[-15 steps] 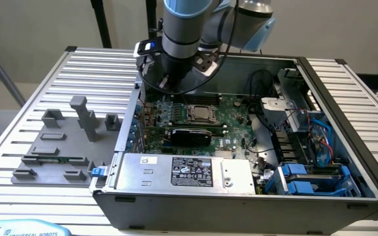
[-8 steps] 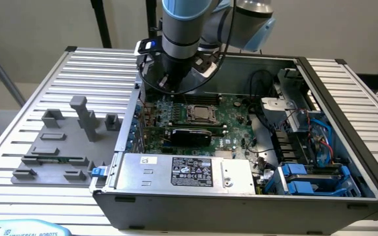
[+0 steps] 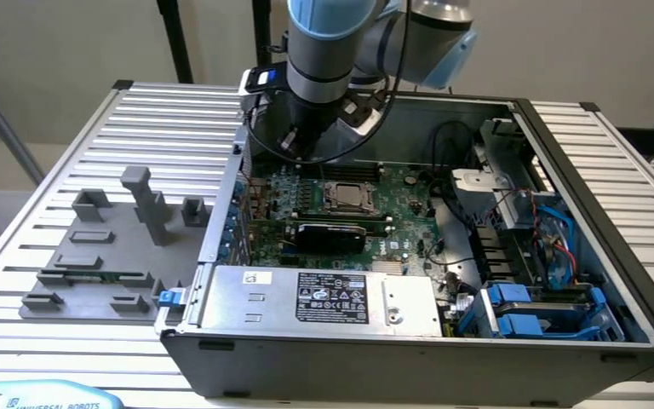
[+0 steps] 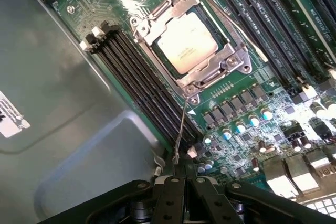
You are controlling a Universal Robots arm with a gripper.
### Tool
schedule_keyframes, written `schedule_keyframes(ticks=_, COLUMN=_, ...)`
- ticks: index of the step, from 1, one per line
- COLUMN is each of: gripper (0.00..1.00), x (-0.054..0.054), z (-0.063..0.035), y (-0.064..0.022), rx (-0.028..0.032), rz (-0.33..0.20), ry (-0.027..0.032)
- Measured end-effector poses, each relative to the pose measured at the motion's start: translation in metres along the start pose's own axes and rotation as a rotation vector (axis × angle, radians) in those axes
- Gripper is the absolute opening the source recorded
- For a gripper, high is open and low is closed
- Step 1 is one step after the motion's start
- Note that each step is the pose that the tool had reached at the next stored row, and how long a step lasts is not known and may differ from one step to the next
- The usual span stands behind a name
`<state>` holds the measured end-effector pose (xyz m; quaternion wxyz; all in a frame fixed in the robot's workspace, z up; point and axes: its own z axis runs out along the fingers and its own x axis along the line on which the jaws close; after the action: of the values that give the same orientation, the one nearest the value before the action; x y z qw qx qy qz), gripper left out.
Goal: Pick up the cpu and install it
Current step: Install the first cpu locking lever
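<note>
The cpu (image 4: 187, 43), a small square chip with a silvery-beige top, lies flat inside its socket frame (image 4: 233, 59) on the green motherboard. In the exterior view the cpu (image 3: 347, 195) sits near the board's middle. My gripper (image 4: 179, 178) hovers above the board beside the socket with its dark fingers shut together. A thin metal socket lever (image 4: 181, 127) runs from the frame's corner to just at the fingertips; I cannot tell whether it is pinched. In the exterior view the gripper (image 3: 296, 146) hangs low inside the case's rear corner, on the exterior view's left.
The open computer case (image 3: 599, 213) lies on a slatted table. A power supply (image 3: 327, 296) is at the front and blue drive cages (image 3: 531, 311) are on the exterior view's right. Grey plastic blocks (image 3: 134, 213) stand outside on the left. Black memory slots (image 4: 142, 90) flank the socket.
</note>
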<state>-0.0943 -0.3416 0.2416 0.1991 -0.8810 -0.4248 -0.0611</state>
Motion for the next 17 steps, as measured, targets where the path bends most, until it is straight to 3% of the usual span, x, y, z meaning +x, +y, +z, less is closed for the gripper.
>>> schedule_keyframes(ticks=5, gripper=0.11, x=0.008, z=-0.0013, y=0.0119, rx=0.0057, rz=0.000, ry=0.0072)
schedule_keyframes(ticks=11, gripper=0.11, x=0.024, z=-0.0027, y=0.0334, rx=0.0065, rz=0.000, ry=0.0084)
schedule_keyframes(ticks=17, gripper=0.11, x=0.023, z=0.0006, y=0.0375, rx=0.0063, rz=0.000, ry=0.0081)
